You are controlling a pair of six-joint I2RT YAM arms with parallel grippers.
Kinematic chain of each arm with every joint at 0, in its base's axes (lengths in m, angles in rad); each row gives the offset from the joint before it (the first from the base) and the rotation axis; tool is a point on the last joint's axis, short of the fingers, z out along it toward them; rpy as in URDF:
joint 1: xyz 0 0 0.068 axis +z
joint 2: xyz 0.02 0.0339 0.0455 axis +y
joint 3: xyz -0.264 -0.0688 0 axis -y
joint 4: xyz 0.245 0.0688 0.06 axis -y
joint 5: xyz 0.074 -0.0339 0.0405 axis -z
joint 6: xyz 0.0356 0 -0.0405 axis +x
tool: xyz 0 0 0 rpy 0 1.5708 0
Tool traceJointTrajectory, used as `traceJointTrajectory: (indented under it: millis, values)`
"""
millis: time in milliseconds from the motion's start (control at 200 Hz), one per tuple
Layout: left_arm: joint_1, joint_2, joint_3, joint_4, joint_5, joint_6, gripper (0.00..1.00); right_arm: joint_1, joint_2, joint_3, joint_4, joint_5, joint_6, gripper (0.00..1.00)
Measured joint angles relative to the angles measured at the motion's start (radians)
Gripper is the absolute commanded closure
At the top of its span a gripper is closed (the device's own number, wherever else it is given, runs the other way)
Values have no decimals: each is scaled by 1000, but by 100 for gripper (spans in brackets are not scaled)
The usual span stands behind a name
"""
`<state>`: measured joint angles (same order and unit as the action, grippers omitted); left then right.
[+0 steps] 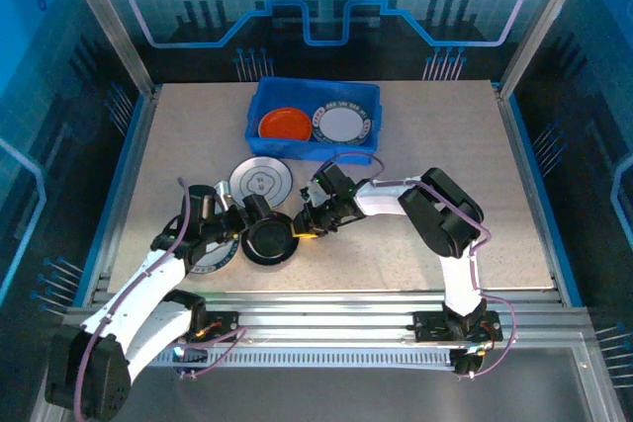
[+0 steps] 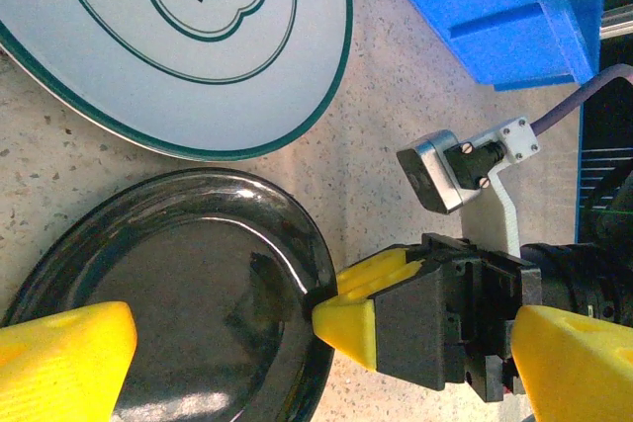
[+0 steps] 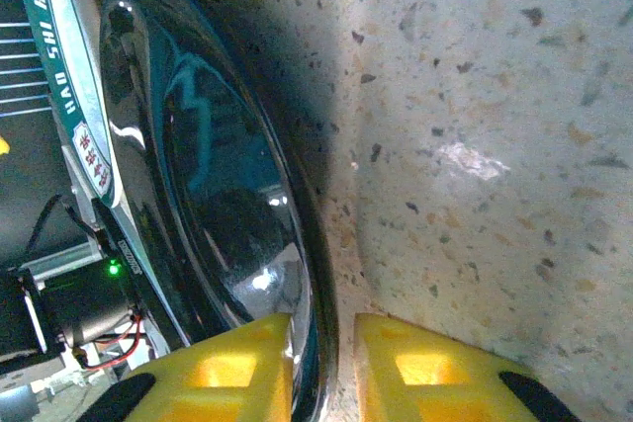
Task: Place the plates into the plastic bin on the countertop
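Judging by the overhead view, the job is under way but well short of finished. The plastic bin (image 1: 297, 152) sits at the far middle of the countertop (image 1: 445, 135) and holds two plates side by side: an orange-red plate (image 1: 284, 124) on the left and a white plate with a dark rim (image 1: 341, 124) on the right.

Three plates that I can see are left outside, just near of the bin. These are a grey-white plate (image 1: 259, 182), a black plate (image 1: 269, 241) nearer the arms, and a teal-rimmed plate (image 1: 213, 252) partly hidden under the left arm.

The black plate looks to be the one in hand. The right gripper (image 3: 326, 358) has its jaws set close on either side of that plate's right rim. From this angle I cannot tell whether they already pinch it. The left gripper (image 1: 252, 216) hangs over the same plate with jaws spread wide, holding nothing.
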<state>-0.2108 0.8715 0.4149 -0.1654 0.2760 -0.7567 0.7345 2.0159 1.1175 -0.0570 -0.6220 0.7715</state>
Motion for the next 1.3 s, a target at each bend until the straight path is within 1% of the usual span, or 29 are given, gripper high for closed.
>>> traceJointTrajectory:
  millis: [110, 280, 360, 480, 575, 775, 956, 1066, 1196, 1236, 1301]
  values:
    - [0, 3, -3, 8, 0, 0, 2, -1, 6, 1, 10, -6, 8, 83]
    - [0, 11, -6, 14, -3, 1, 2, -3, 8, -5, 33, -8, 24, 92]
    - [0, 13, -6, 14, -3, 4, 1, -5, 8, -18, 44, -8, 34, 100]
    - [0, 24, -6, 14, -3, 8, 2, -11, 1, -48, 74, -16, 41, 100]
    - [0, 45, -5, 15, -3, 10, 2, -25, -34, -91, 82, -16, 45, 100]
    - [0, 86, 9, 24, -2, 27, 3, -111, -166, -200, 76, -22, 63, 100]
    - [-7, 139, 16, 95, 17, 22, 8, -168, -281, -211, 40, -19, 53, 100]
    - [-23, 174, 16, 148, 29, 5, 16, -176, -313, -210, 28, -18, 47, 100]
    - [-36, 232, 20, 191, 46, -21, 37, -179, -315, -204, 13, -20, 47, 100]
    - [-40, 246, 23, 203, 53, -24, 51, -180, -315, -202, 9, -23, 47, 100]
    - [-43, 262, 26, 220, 59, -33, 81, -181, -315, -198, 8, -26, 48, 100]
